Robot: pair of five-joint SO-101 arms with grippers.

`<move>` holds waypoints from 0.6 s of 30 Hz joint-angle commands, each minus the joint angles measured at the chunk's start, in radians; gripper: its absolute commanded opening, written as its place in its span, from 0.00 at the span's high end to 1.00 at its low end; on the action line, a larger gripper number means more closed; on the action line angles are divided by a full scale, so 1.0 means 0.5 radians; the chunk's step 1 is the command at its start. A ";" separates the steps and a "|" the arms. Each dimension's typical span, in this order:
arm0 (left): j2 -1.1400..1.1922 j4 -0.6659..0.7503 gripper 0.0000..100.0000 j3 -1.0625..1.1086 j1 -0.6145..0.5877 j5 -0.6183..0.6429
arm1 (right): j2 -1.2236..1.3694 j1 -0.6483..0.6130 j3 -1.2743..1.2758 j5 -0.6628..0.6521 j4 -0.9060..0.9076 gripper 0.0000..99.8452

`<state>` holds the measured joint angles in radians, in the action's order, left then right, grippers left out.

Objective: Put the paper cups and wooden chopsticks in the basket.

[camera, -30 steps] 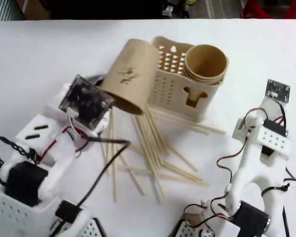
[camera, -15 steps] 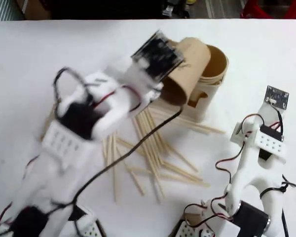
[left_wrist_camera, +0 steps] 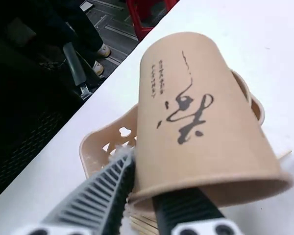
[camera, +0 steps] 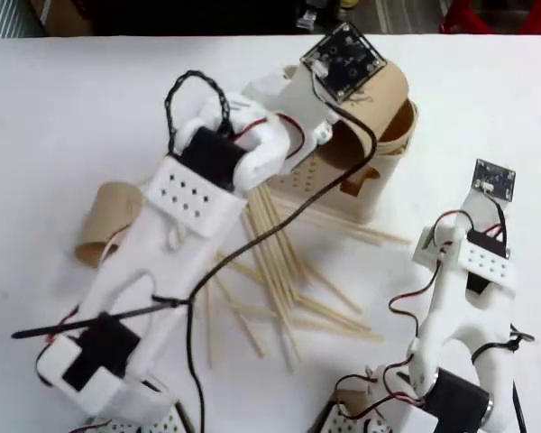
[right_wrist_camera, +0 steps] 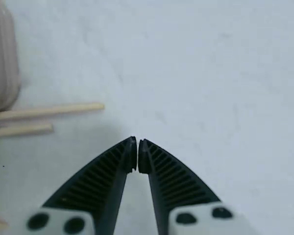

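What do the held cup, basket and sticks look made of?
The cup looks like matte brown paper, with a rolled rim and printed mark. The basket: likely moulded beige plastic, smooth, with cut-out holes. The chopsticks: pale, seemingly bare wood, thin and straight.

The tan paper cup with dark brush lettering (left_wrist_camera: pixel 201 122) is showing a smooth, matt paper wall and a rolled paper rim. The left pincer (left_wrist_camera: pixel 147 191) is showing black ribbed fingers (left_wrist_camera: pixel 108 191) of matt plastic, grooved along their inner faces, and the right pincer (right_wrist_camera: pixel 137 154) is looking the same. The beige perforated plastic basket (left_wrist_camera: pixel 100 147) is giving off a slight sheen. The pale wooden chopsticks (camera: pixel 279 262) are showing bare, unvarnished wood. The white tabletop (camera: pixel 72 99) is looking smooth and matt
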<state>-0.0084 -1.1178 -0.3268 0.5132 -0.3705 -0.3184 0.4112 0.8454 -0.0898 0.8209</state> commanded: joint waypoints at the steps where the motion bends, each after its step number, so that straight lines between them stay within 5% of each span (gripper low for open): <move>1: -0.002 -0.006 0.86 -0.178 0.005 0.040 | -0.078 -0.023 -0.012 0.012 -0.026 0.98; 18: 0.124 0.347 0.85 -0.377 0.005 0.132 | -0.078 -0.035 -0.012 0.012 -0.026 0.98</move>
<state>0.0207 -1.0242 -0.4649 0.5148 -0.3168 -0.3184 0.4066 0.8454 -0.0898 0.8209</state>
